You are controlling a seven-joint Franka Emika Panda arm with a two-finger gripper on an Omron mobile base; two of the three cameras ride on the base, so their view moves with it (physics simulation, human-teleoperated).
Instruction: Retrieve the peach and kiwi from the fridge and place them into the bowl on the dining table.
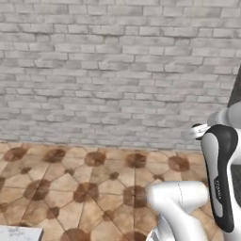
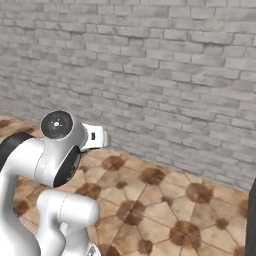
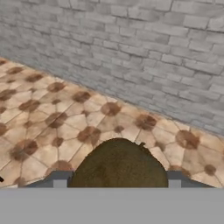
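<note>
The kiwi (image 3: 118,162), a round brown-olive fruit, sits at the bottom of the hand view. It is held between the two dark fingertips of my gripper (image 3: 117,178), which is shut on it. One fingertip (image 3: 61,177) shows on its left and the other on its right. The fruit is carried above a tiled floor, facing a brick wall. My white arm (image 1: 219,179) rises at the right of the left base view, and the arm (image 2: 50,155) also stands at the left of the right base view. The peach, the fridge and the bowl are out of view.
A grey brick wall (image 1: 117,70) spans the scene ahead, above a floor of beige tiles with brown medallions (image 2: 165,210). A corner of a white marbled surface (image 1: 19,233) shows at the lower left. A dark edge (image 2: 251,220) stands at the far right.
</note>
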